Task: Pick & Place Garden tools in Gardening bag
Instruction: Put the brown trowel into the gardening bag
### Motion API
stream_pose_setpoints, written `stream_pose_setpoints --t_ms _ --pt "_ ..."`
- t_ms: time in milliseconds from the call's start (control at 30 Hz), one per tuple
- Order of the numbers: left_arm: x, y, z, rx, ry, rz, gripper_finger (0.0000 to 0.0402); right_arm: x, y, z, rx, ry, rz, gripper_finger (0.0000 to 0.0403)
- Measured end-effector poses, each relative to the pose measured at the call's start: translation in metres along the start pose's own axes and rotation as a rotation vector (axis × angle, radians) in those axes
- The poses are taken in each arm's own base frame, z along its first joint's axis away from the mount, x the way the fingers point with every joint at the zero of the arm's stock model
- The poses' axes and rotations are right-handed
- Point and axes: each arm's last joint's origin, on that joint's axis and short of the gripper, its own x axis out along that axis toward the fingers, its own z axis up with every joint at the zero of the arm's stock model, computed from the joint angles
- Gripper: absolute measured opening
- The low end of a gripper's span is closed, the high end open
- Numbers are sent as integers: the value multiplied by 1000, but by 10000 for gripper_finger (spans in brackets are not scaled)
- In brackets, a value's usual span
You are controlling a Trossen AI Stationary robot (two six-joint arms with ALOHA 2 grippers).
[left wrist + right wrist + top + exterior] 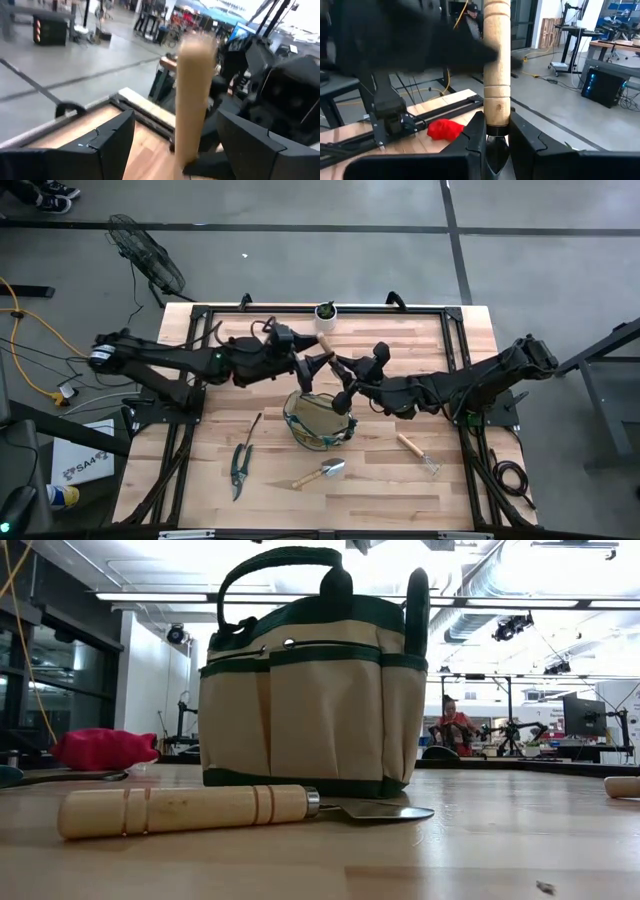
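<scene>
On your left, dark-handled pruning shears (240,468) lie flat on the wooden table (450,490), well left of the round tan fabric bag with green trim (318,421). Your left gripper (305,370) hovers just above the bag's far rim; a pale wooden handle (192,95) stands between its spread fingers (112,142), but you cannot tell whether they grip it. A wooden-handled metal trowel (320,473) rests just in front of the bag. Your right gripper (345,385) is closed on that upright light wooden handle (497,65), above the bag. Farther right, a wooden-handled fork (417,452) lies on the table, apart from the bag.
</scene>
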Motion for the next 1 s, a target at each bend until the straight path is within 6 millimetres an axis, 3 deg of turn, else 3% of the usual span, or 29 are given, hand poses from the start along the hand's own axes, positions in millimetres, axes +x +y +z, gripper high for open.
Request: stream_pose_setpoints --t_ms 333,800,1000 --pt "5 -1 -6 -55 13 -5 262 2 -1 2 -19 -14 -7 42" --pt "8 -4 -8 -81 24 -61 85 2 -1 3 -16 -15 -6 42" --pt "8 -4 -8 -54 25 -62 62 2 -1 3 -17 -14 -6 42"
